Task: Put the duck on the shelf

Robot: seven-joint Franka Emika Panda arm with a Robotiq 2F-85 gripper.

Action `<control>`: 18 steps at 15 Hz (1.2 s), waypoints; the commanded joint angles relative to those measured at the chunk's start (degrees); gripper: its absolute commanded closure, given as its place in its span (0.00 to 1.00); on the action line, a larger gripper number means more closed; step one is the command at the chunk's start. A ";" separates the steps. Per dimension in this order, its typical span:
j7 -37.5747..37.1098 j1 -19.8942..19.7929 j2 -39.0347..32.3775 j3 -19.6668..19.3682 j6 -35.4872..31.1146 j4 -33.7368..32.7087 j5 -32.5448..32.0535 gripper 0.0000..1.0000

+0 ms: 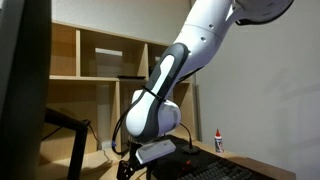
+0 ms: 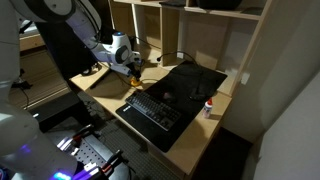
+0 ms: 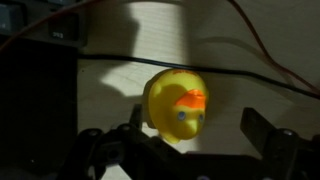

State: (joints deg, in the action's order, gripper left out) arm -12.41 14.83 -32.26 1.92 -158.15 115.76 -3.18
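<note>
The duck (image 3: 172,100) is small and bright yellow with an orange beak, and it lies on the light-wood desk. In the wrist view my gripper (image 3: 195,128) is open. The duck sits between the fingers, close to the left finger, with a clear gap to the right finger. In an exterior view the gripper (image 2: 130,68) is low over the desk's left part, with a yellow speck of the duck (image 2: 138,72) at it. The shelf (image 2: 200,30) of light wood with open compartments rises behind the desk, and it also shows in an exterior view (image 1: 100,60). There the arm hides the duck.
A black keyboard (image 2: 150,108) and a black mat (image 2: 190,78) lie on the desk. A small white bottle with a red cap (image 2: 209,106) stands near the desk's right edge, also in an exterior view (image 1: 219,140). Cables cross the desk (image 3: 250,55).
</note>
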 commanded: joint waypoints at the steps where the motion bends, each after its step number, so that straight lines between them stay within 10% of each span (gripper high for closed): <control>1: -1.78 1.92 -3.37 -1.56 -0.34 -3.36 -0.93 0.00; 2: -1.85 2.18 -3.82 -1.80 -0.64 -3.69 -1.05 0.25; 11: -4.26 3.93 -4.36 -4.99 -0.27 -3.97 -1.49 0.82; 18: -3.53 3.75 5.06 -5.38 5.05 0.33 -2.62 0.94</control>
State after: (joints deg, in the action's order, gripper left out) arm -15.78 18.17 -34.25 -2.21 -156.69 112.37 -3.51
